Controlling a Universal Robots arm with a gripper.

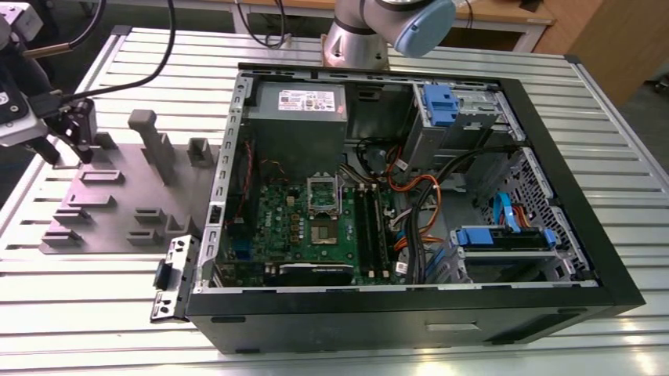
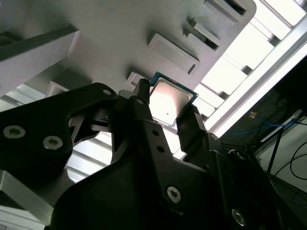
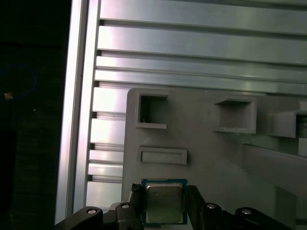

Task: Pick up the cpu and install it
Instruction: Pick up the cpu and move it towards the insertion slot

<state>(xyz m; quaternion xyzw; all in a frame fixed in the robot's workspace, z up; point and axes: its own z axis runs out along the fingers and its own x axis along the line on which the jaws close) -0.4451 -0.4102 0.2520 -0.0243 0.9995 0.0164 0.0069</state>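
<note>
The cpu (image 2: 170,103), a small flat square chip with a silvery metal top and a greenish rim, sits between the two black fingers (image 2: 191,127) of the gripper (image 1: 65,147). The fingers press on two opposite edges, so I read the gripper as clamped on the chip. The chip hangs above the grey moulded fixture tray (image 3: 216,158). The tray lies on the slatted aluminium table (image 1: 105,298), at the exterior view's left of the open black computer case (image 1: 418,313) with its green motherboard (image 1: 287,211). Judgement for this pick: contact should be centred on the edges with light force and the chip level, since a skewed hold could let it twist or slip.
</note>
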